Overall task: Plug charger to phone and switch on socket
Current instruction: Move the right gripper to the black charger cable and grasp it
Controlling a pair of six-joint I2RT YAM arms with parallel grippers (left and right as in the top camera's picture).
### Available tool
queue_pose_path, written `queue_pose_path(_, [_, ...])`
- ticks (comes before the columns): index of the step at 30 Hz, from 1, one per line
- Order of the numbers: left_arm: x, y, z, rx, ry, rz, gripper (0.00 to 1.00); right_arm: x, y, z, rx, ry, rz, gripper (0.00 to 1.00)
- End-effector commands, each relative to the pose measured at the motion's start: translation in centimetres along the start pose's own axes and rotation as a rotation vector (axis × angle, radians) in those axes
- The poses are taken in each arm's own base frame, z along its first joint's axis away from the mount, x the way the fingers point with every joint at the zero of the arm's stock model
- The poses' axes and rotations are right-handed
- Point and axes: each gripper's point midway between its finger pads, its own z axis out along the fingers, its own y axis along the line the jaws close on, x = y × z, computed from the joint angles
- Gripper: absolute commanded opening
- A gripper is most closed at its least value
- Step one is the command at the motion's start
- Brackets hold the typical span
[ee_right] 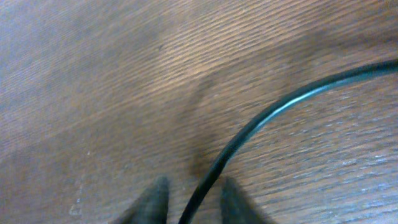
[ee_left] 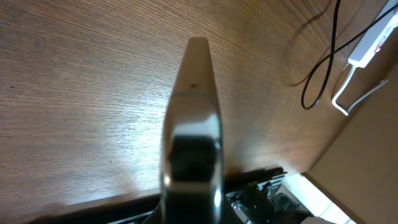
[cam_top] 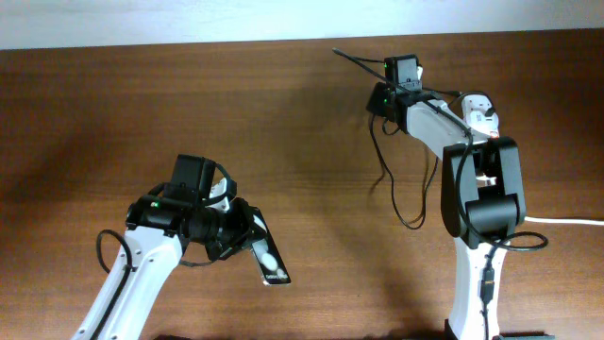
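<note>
Black thin cable of the charger (ee_right: 249, 134) passing between the fingertips (ee_right: 152, 199) of the right gripper (ee_right: 194, 202), with a small gap visible at each side. Cannot tell from this whether clenched on the cable or only placed around it. Seen from overhead curving in a loop beside the right arm. Well apart from it, the phone (cam_top: 267, 257), grasped at one end by the left gripper (cam_top: 243, 236), tilted, glossy face with two white patches turned up. Behind the right arm, the socket (ee_left: 373, 43), white, with its thick cord (cam_top: 566, 221) leaving to the side.

Judged as the step of grasping the charger cable; connector not yet in the phone, switch not yet pressed. Calls next for getting a good grip on the cable with the right gripper and lining up the connector tip with the port on the short edge of the phone.

Hard to make out: the connector tip itself, the port, the white adapter and the red switches, mostly covered by the right arm from overhead. Phone only edge-on and blurred in the left wrist view.
</note>
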Motion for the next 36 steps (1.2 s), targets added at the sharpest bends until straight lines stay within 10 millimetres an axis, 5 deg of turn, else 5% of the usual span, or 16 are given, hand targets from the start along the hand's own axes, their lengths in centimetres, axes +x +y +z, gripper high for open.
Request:
queue_pose_path(1, [-0.1, -0.4, -0.3, 0.011, -0.008, 0.022, 0.0, 1.0, 1.6, 0.0, -0.091, 0.067, -0.07, 0.04])
queue_pose_path(4, [-0.1, -0.4, -0.3, 0.011, -0.008, 0.022, 0.0, 2.2, 3.1, -1.4, -0.158, 0.155, -0.112, 0.04])
queue_pose_path(8, [-0.2, -0.3, -0.3, 0.003, -0.015, 0.022, 0.0, 5.1, 5.8, -8.2, -0.204, 0.312, -0.267, 0.04])
queue_pose_path(10, [-0.3, -0.2, -0.3, -0.003, -0.02, 0.022, 0.0, 8.6, 6.1, -13.7, -0.165, 0.458, -0.307, 0.04])
queue_pose_path(16, [-0.3, -0.2, -0.3, -0.003, -0.02, 0.022, 0.0, 18.3, 4.2, -22.7, 0.0, 0.845, -0.428, 0.07])
queue_pose_path(20, [-0.3, -0.2, -0.3, -0.003, -0.019, 0.022, 0.0, 19.8, 5.5, -23.2, 0.013, 0.833, -0.521, 0.83])
queue_pose_path(23, [-0.3, -0.2, -0.3, -0.003, -0.019, 0.022, 0.0, 18.6, 5.1, -22.0, 0.08, 0.747, -0.527, 0.96])
queue_pose_path(31, [-0.3, -0.2, -0.3, -0.003, -0.019, 0.022, 0.0, 14.8, 5.7, -16.0, 0.193, 0.473, -0.134, 0.97])
queue_pose_path(33, [-0.3, -0.2, -0.3, -0.003, -0.019, 0.022, 0.0, 14.4, 4.8, -14.1, 0.216, 0.46, -0.047, 0.79])
queue_pose_path(36, [-0.3, -0.2, -0.3, -0.003, -0.02, 0.022, 0.0, 14.1, 3.4, -10.1, 0.233, 0.449, 0.0, 0.72])
